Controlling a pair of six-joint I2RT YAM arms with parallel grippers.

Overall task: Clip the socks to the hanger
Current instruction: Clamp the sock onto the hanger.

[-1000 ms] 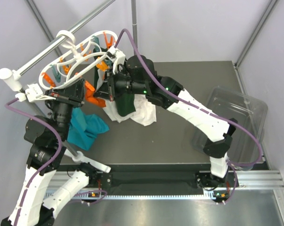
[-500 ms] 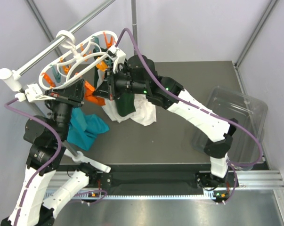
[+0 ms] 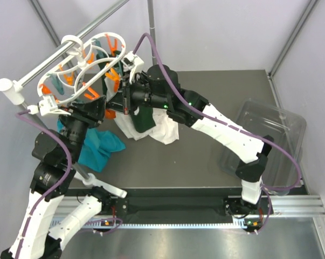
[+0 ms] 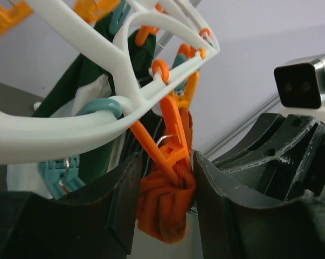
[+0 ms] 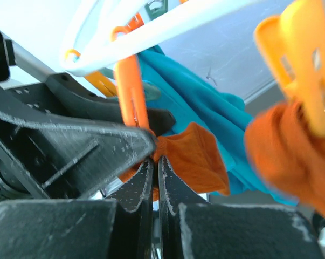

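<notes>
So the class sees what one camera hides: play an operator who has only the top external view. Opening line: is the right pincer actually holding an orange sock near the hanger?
Observer: Yes. The right wrist view shows the right pincer shut on a fold of orange sock.
Operator: And the left pincer?
Observer: Its fingers flank a bunched orange sock, just below an orange clip.
Operator: Is any sock hung already?
Observer: A blurred orange sock sits in a yellow-orange clip, right wrist view.
</notes>
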